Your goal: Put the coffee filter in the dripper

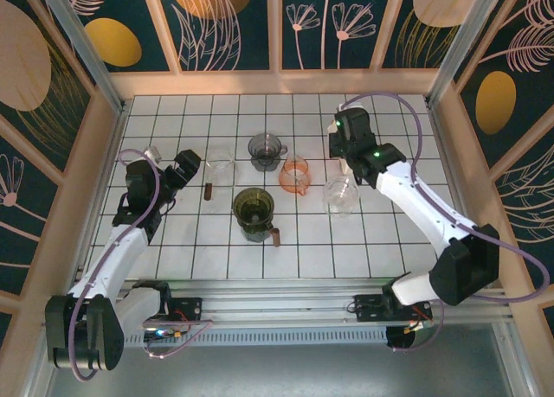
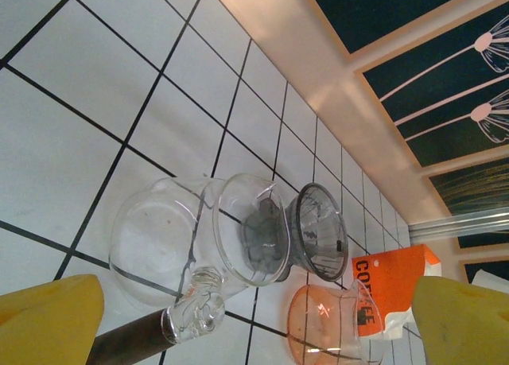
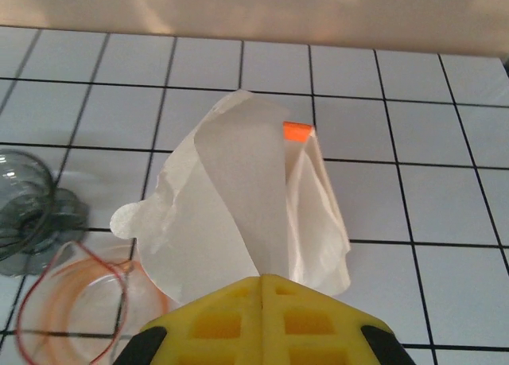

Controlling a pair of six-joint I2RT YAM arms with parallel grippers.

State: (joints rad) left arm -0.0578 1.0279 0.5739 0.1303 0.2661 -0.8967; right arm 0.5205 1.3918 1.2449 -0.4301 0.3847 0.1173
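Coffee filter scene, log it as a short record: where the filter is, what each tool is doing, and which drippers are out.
filter: white paper filter, pinched in right tool
left tool: open, empty, beside clear dripper
other drippers: grey dripper, orange dripper, dark green dripper, second clear dripper
filter in a dripper: not yet

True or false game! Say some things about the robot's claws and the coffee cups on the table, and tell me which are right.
1. The right claw is pinching a white paper filter. True.
2. The left claw is shut tight. False: its yellow fingers stand wide apart and hold nothing.
3. The paper filter sits inside the green dripper. False: it is in the right claw, away from that dripper.
4. An orange dripper stands on the table. True.
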